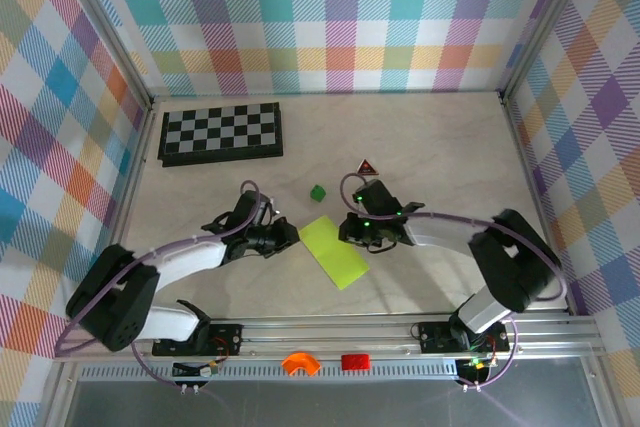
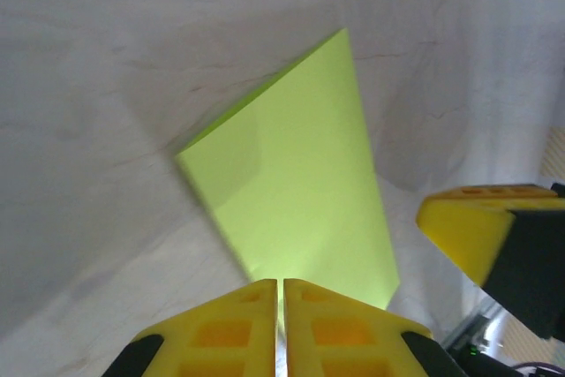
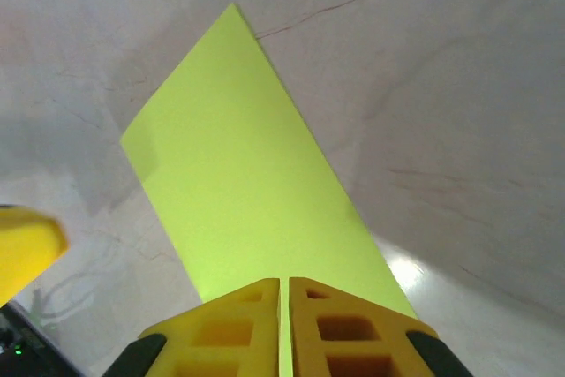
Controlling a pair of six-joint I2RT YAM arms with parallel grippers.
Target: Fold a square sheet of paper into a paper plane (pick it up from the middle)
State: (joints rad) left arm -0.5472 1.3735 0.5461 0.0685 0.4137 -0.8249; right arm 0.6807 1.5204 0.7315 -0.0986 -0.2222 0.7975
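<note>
Left gripper (image 2: 280, 284) (closed) at paper plane (image 2: 300, 183), long axis far-left to near-right.

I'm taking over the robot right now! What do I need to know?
Left fingers: shut, at one edge of the lime paper.
Right fingers: shut, at its opposite edge. I cannot tell if either pinches it.
Paper: lying flat on the table between the arms, looking folded into a long strip.
Done: early folds only.
Left: pointed nose and wings; it is not yet a plane.
</note>
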